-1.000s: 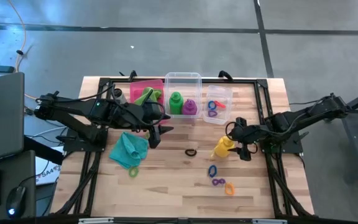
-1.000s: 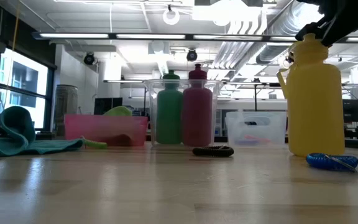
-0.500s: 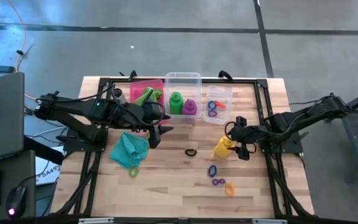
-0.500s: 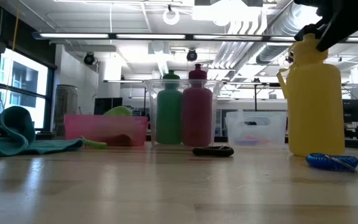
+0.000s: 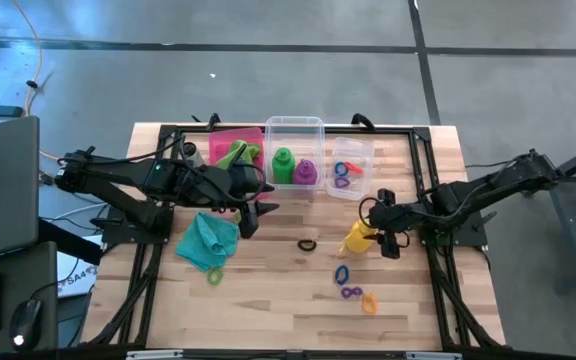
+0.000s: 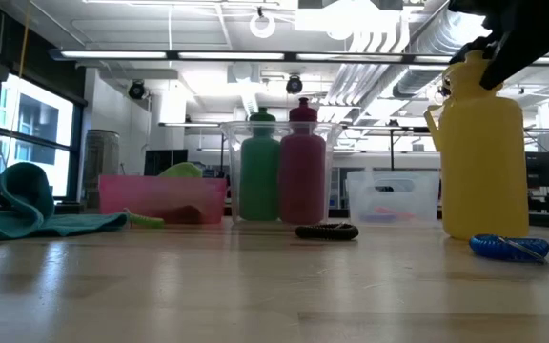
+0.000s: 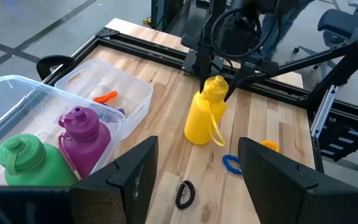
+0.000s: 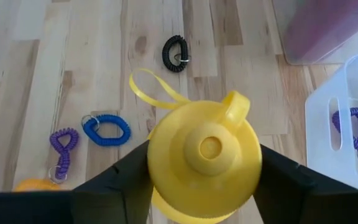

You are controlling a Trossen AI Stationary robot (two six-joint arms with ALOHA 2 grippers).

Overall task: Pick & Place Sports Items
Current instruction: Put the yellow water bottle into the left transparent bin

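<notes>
L arm reaches in from the table's left edge; left gripper hangs just right of the teal cloth, fingers apart w/ nothing between them. A lime ring lies at the cloth's near edge. Behind: pink bin w/ lime green cloth in it, and a grey cylinder at its left end. Next over, tall clear bin holds green bottle and purple bottle side by side. A black ring lies loose mid-table. Small clear bin has a few rings in it. Yellow bottle stands upright in front of that bin; right gripper straddles its top, fingers either side of the cap, whether clamped can't tell. Blue ring, purple ring, orange ring lie nearer the front. Surface: pale wood-plank table w/ black frame. Room beyond: grey floor, ceiling lights, windows at left.
</notes>
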